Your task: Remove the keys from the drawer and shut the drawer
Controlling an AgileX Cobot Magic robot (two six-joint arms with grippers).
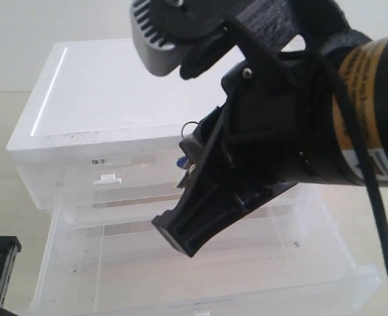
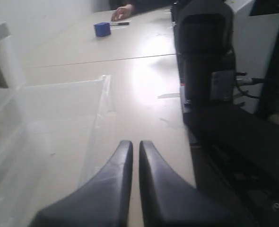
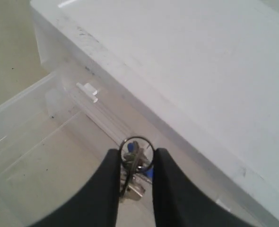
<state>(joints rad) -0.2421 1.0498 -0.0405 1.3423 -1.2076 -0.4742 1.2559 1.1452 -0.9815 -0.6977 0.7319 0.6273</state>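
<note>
Pale tabletop (image 2: pixel 144 80) carries a clear plastic cabinet (image 1: pixel 115 99) whose lower drawer (image 1: pixel 115 263) stands pulled out. We see the right gripper (image 3: pixel 137 153) pinching the keys (image 3: pixel 131 161) at their ring, held above the open drawer close to the cabinet's front. Our left gripper (image 2: pixel 135 146) hangs beside the drawer's corner, jaws almost together, holding nothing.

A small blue block (image 2: pixel 102 29) sits far down the pale table (image 2: pixel 144 71), a thin dark pen (image 2: pixel 120 23) just beside it. Nearer in, a seam (image 2: pixel 106 60) crosses the tabletop
</note>
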